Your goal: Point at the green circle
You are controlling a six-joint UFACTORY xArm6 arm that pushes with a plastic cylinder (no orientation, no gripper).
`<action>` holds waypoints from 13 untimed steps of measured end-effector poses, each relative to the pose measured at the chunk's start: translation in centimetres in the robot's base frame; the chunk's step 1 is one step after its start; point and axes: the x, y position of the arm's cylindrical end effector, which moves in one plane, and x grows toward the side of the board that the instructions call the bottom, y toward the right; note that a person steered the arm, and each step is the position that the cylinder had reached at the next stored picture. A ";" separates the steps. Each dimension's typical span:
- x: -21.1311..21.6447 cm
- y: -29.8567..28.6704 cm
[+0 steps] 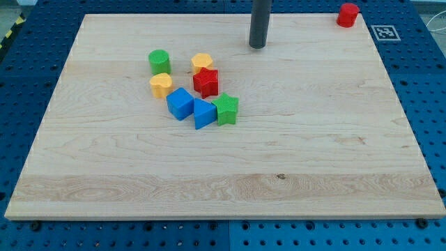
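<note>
The green circle (159, 61) is a short green cylinder in the upper left part of the wooden board (313, 153). My tip (258, 46) is the lower end of a dark rod near the view's top centre. It stands well to the right of the green circle and a little higher, apart from every block.
Near the green circle lie a yellow heart (161, 85), a yellow block (202, 62), a red star (206, 81), a blue cube (180, 104), a blue wedge-like block (203, 113) and a green star (226, 109). A red cylinder (348, 14) stands at the top right corner.
</note>
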 end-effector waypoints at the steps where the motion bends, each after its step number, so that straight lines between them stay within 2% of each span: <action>1: 0.0 -1.1; 7: 0.2 -10.0; 11: 0.4 -13.2; 13: 2.0 -15.1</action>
